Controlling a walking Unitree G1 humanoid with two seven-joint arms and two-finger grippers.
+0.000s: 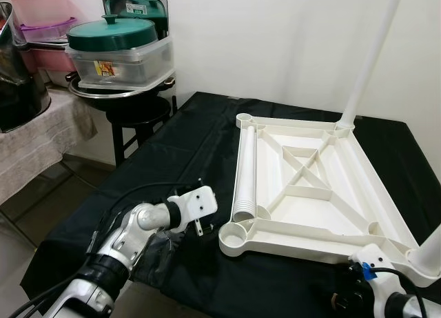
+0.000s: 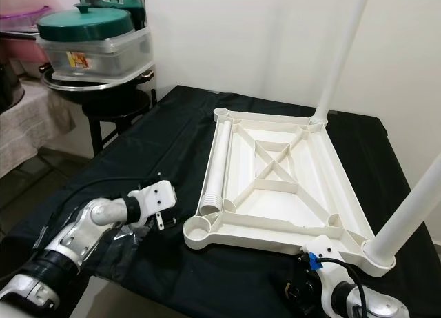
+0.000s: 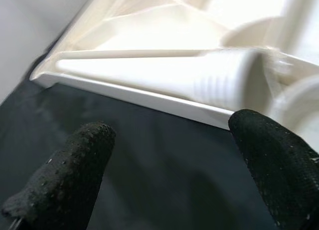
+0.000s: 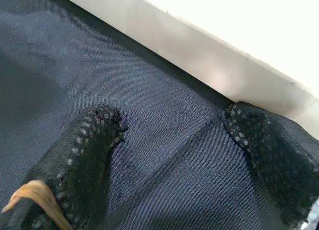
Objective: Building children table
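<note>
A white plastic tabletop (image 1: pixel 303 232) lies upside down on a black cloth. Two white legs stand in its sockets: one at the far right corner (image 1: pixel 372 56), one at the near right corner (image 1: pixel 433 249). A third, loose leg (image 1: pixel 246 170) lies inside the tabletop along its left rim, threaded end toward me. The near left socket (image 1: pixel 234 236) is empty. My left gripper (image 1: pixel 199 227) hovers open just left of that socket; in the left wrist view the loose leg (image 3: pixel 149 73) lies beyond its fingertips. My right gripper (image 4: pixel 172 120) is open over the cloth beside the tabletop's near rim (image 4: pixel 209 65).
A black stool (image 1: pixel 138 118) at the far left carries a metal tray and a clear container with a green lid (image 1: pixel 114 35). A side table under a lace cloth (image 1: pixel 34 138) stands further left. Crumpled clear plastic (image 1: pixel 162 252) lies under my left forearm, near the table's front edge.
</note>
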